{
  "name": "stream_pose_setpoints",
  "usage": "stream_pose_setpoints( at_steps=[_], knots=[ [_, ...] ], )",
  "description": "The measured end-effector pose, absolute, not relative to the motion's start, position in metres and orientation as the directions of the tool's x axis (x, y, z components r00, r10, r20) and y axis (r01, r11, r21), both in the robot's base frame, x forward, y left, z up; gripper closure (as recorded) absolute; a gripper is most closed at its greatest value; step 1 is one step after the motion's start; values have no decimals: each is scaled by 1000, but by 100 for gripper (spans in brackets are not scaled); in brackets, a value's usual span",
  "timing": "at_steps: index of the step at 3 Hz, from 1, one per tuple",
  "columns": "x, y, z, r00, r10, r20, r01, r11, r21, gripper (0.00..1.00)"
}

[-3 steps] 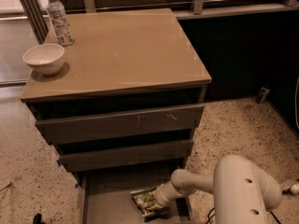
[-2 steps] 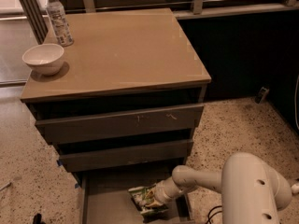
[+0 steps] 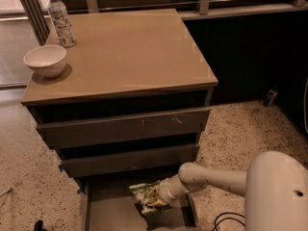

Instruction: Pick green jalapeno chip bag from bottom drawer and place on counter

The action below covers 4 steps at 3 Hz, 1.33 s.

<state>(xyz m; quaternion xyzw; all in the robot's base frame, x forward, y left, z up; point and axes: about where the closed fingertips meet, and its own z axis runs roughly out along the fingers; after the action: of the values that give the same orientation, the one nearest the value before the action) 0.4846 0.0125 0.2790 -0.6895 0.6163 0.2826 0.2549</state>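
Note:
The green jalapeno chip bag [image 3: 143,195] is in the open bottom drawer [image 3: 109,210], near its right side, tilted and lifted clear of the grey floor. My gripper [image 3: 157,199] reaches in from the right on the white arm and is shut on the bag's middle; the fingers show on top of the bag. The tan counter [image 3: 134,52] is the cabinet top above the two closed upper drawers.
A clear water bottle [image 3: 60,18] and a white bowl [image 3: 44,60] stand at the counter's left edge. The middle drawer front [image 3: 130,160] overhangs the bottom drawer's back. My white arm base [image 3: 276,196] fills the lower right. Speckled floor surrounds the cabinet.
The arm has drawn slightly up and back, and the bag has risen a little with the gripper, lifting clear of the drawer floor. Bowl and bottle have not moved.

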Motion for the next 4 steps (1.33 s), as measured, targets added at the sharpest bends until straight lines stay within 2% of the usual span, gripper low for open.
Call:
stream_pose_setpoints(
  at_steps=[1,2,3,4],
  knots=[
    [482,7,306,62,-695,-716,-996,-91,2,100],
    [471,10,381,19,-653,-757,-1000,-25,-3,100],
    [435,25,474,43,-627,-778,-999,-50,-15,100],
    [430,29,530,61,-638,-767,-998,-61,-28,100]
  ],
)
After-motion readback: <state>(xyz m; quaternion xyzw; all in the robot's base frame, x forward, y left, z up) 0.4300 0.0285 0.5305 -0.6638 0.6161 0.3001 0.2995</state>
